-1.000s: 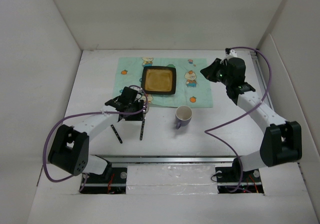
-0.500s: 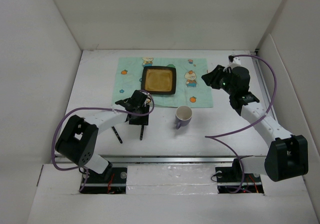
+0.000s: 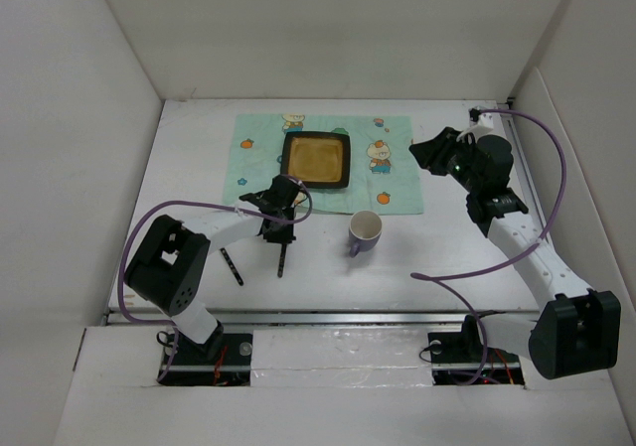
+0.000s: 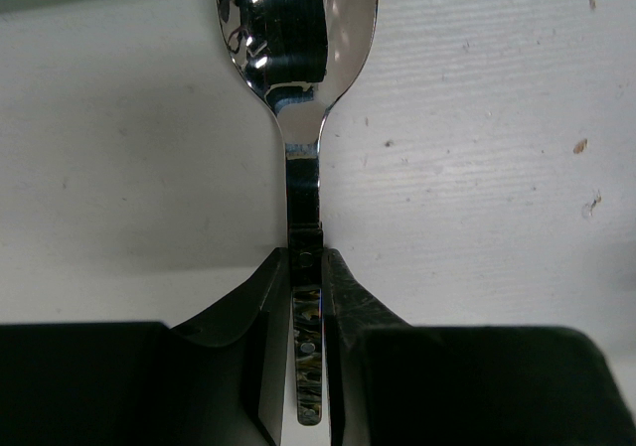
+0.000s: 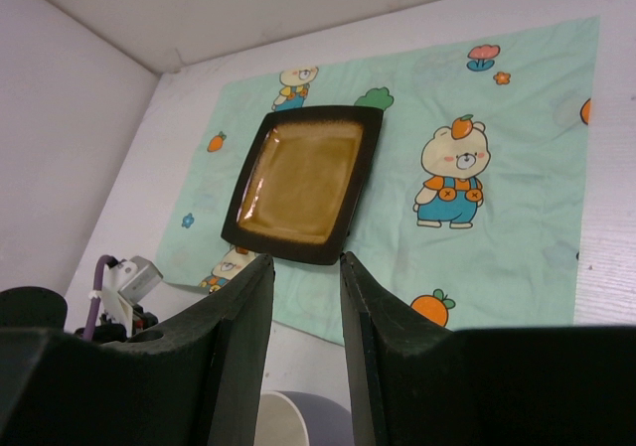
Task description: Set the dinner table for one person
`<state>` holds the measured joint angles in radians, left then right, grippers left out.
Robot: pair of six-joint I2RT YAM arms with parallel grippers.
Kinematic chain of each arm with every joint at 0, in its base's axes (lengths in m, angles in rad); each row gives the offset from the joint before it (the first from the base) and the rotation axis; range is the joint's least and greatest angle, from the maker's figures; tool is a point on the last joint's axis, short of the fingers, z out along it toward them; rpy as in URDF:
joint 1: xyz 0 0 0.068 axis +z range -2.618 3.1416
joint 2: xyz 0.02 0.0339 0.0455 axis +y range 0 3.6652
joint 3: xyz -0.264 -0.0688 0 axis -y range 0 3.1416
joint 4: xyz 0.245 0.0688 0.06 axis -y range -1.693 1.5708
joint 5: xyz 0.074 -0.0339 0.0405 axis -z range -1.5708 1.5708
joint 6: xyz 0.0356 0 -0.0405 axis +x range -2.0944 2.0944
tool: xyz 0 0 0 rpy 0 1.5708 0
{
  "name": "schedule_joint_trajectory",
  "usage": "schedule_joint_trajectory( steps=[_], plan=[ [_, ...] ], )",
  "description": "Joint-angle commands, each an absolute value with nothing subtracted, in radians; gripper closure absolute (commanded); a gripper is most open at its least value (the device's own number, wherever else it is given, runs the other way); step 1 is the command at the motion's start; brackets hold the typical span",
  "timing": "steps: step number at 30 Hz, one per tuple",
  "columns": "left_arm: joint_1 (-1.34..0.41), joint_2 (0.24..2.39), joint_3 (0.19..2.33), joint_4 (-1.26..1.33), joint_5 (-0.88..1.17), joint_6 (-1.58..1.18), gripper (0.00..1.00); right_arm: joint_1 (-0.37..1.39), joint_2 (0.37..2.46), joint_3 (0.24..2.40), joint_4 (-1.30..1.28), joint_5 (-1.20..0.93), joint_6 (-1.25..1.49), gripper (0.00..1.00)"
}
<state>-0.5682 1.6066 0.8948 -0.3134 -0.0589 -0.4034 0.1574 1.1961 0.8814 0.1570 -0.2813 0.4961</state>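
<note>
Left gripper (image 4: 306, 259) is clamped on the spoon (image 4: 298, 59) handle, at the near edge of the placemat (image 3: 397, 173); right gripper (image 5: 305, 265) stands part-open, empty, at far right; the dinner table (image 3: 457, 252) lies under both arms.

text: none legible | labels: none — placemat (image 3: 260, 173) shows only cartoon pictures

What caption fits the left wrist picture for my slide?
The left gripper pinches a shiny spoon by its handle on the dinner table.
</note>
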Motion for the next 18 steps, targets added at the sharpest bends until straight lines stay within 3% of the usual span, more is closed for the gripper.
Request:
schedule_joint_trajectory(
  steps=[1,12,18],
  plan=[
    [-0.616,1.608,0.864,-0.434,-0.077,-0.426,1.00,0.127,1.155,0.873,0.222,-0.305,0.500,0.62],
    [-0.712,1.358,1.201,-0.673,-0.037,-0.543,1.00,0.107,1.157,0.873,0.222,-0.337,0.503,0.62],
    [-0.712,1.406,1.440,-0.573,-0.054,-0.555,1.00,0.098,1.131,0.876,0.212,-0.341,0.509,0.61]
  ],
)
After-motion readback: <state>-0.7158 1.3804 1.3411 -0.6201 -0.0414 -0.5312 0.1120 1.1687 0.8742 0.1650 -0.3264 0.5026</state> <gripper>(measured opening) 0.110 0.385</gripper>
